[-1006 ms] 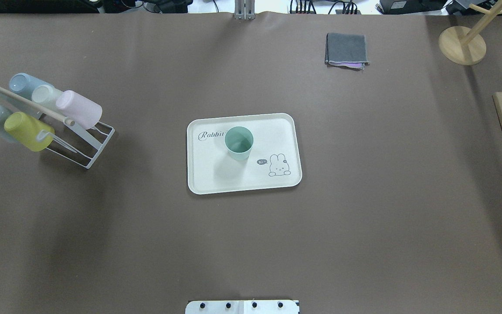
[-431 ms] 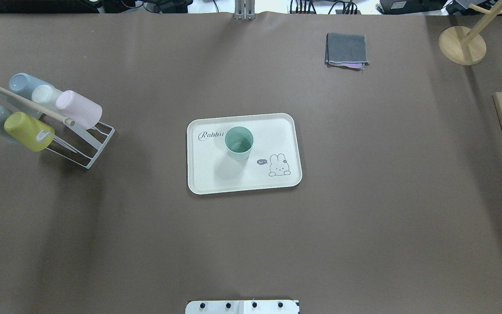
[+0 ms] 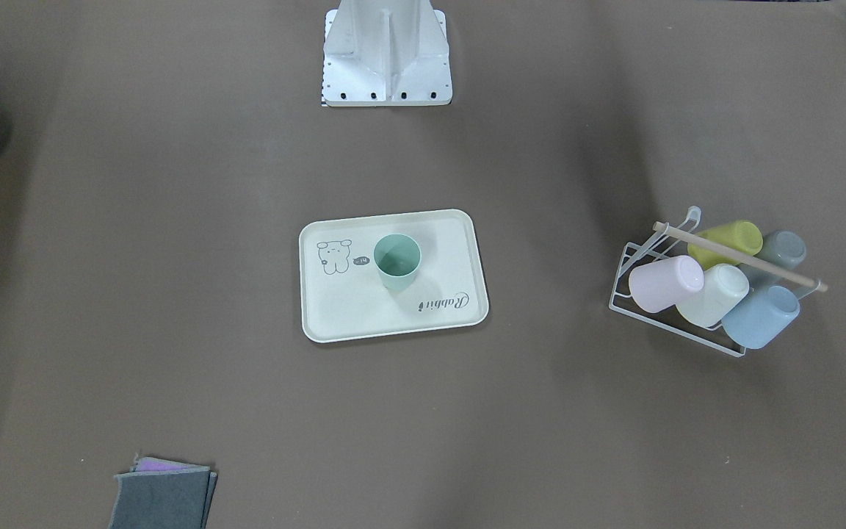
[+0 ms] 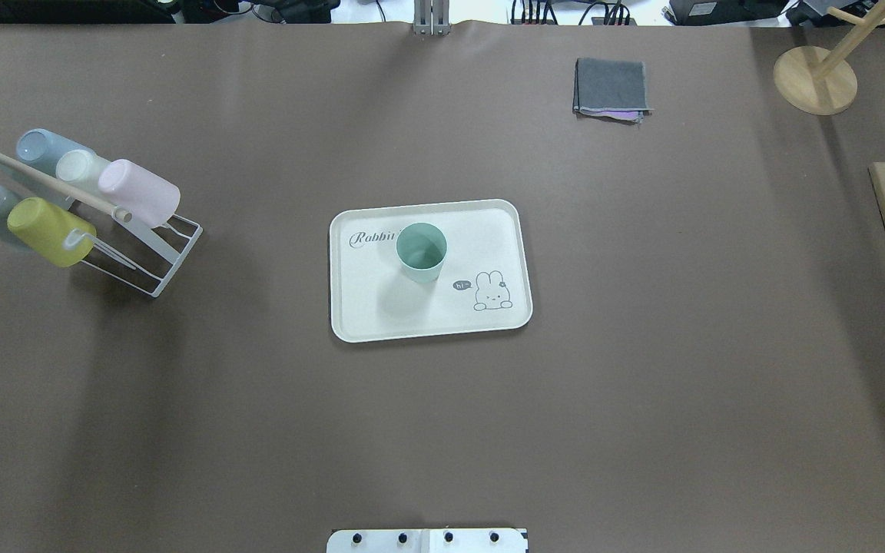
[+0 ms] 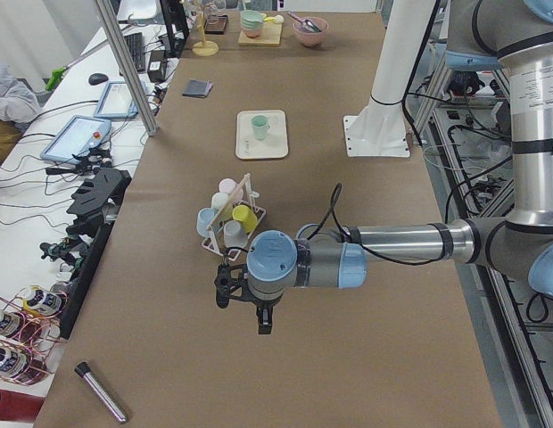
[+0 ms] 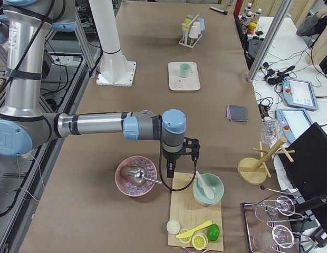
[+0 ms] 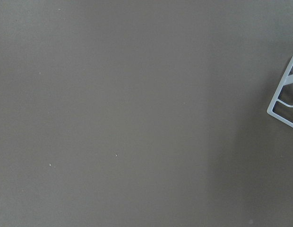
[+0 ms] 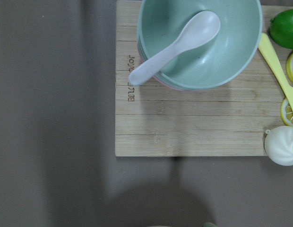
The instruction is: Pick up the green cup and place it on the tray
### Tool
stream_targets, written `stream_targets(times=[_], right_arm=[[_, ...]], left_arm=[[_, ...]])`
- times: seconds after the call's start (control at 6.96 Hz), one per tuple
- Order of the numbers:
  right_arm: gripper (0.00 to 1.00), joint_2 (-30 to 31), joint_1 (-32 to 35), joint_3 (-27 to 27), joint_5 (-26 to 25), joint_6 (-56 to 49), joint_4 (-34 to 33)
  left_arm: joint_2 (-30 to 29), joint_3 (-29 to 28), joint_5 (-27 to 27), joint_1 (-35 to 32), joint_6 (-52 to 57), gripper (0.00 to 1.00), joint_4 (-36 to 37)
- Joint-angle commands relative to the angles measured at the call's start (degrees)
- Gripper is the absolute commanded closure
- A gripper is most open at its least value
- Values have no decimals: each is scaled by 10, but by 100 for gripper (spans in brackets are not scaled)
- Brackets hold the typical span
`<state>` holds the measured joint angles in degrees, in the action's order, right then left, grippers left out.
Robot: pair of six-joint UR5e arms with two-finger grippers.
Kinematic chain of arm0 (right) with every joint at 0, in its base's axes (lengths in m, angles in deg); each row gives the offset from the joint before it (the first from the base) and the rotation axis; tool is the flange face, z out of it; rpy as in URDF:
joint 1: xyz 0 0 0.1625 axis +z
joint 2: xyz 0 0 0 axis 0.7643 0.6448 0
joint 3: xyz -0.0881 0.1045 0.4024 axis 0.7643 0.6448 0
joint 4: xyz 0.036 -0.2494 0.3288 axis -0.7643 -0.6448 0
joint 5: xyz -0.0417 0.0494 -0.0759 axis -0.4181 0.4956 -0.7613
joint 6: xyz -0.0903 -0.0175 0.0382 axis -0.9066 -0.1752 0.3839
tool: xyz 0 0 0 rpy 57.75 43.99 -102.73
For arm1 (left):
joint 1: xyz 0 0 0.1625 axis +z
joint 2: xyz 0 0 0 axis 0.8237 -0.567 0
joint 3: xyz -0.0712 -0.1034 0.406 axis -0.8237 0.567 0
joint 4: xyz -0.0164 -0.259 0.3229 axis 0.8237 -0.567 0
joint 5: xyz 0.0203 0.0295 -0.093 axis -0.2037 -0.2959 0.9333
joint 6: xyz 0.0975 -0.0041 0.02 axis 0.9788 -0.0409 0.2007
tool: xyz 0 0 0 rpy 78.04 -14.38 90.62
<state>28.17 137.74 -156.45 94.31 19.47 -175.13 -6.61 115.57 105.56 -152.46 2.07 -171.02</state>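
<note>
The green cup (image 4: 421,251) stands upright and empty on the cream tray (image 4: 366,311), near the "Rabbit" script. It also shows in the front-facing view (image 3: 396,261) on the tray (image 3: 335,316), and small in the left view (image 5: 259,127) and the right view (image 6: 184,69). Neither gripper is near it. My left gripper (image 5: 245,299) hangs over bare table beyond the cup rack. My right gripper (image 6: 171,164) hangs over the wooden board. Both show only in the side views, so I cannot tell whether they are open or shut.
A white wire rack (image 4: 158,253) with several tipped cups stands at the left. A folded grey cloth (image 4: 611,86) lies at the back right. A wooden board (image 8: 184,127) bears a mint bowl (image 8: 222,52) with a white spoon. A pink bowl (image 6: 136,175) sits beside it.
</note>
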Motion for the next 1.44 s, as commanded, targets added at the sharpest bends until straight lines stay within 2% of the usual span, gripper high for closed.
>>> stream_targets(times=[0.0, 0.14, 0.43, 0.72, 0.86, 1.29], right_arm=[[0, 0, 0, 2, 4, -1, 1], [0, 0, 0, 2, 4, -1, 1], [0, 1, 0, 2, 4, 0, 1], [0, 1, 0, 2, 4, 3, 1], [0, 1, 0, 2, 3, 4, 1], [0, 1, 0, 2, 3, 3, 1]], left_arm=[[9, 0, -7, 1, 2, 2, -9], [44, 41, -13, 1, 1, 2, -13], [45, 50, -69, 8, -3, 2, -29], [38, 41, -73, 23, -4, 2, -14], [23, 42, -73, 33, -4, 2, 16], [25, 51, -69, 32, -4, 2, 24]])
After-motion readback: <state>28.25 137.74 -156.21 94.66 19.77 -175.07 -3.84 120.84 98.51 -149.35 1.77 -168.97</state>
